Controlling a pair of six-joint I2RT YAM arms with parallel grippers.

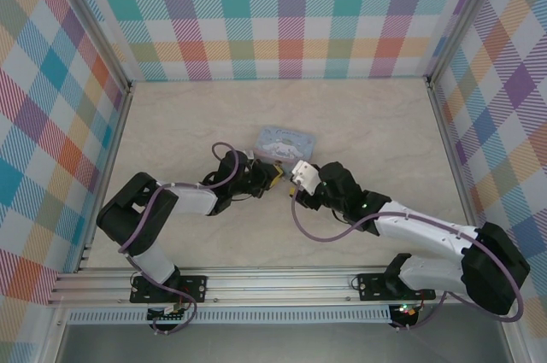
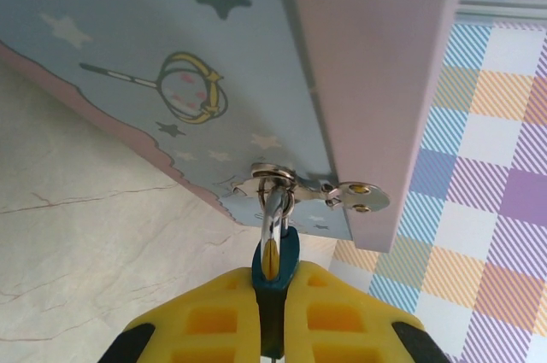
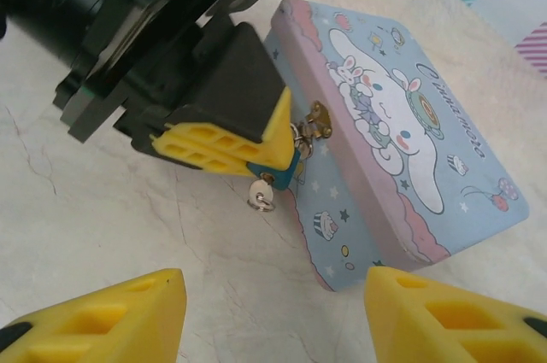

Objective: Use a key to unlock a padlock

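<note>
One table point(image 1: 188, 124) bore two arms, one pale blue tin point(image 3: 402, 124), one padlock point(image 2: 289, 252) and one key point(image 3: 261, 198). The left arm point(image 1: 184, 201) bent at the elbow and reached rightward. The right arm point(image 1: 419, 231) stretched low and leftward, and both met at the tin's near side. The left gripper point(image 3: 278, 162) pinched the padlock between its yellow pads, the shackle passing through the tin's hasp point(image 2: 350, 195). The right gripper point(image 3: 275, 282) stood partly open, near the padlock but apart from it. The key, a silvery loop, hung just below the padlock; whether it sat in the lock I could not tell.
</note>
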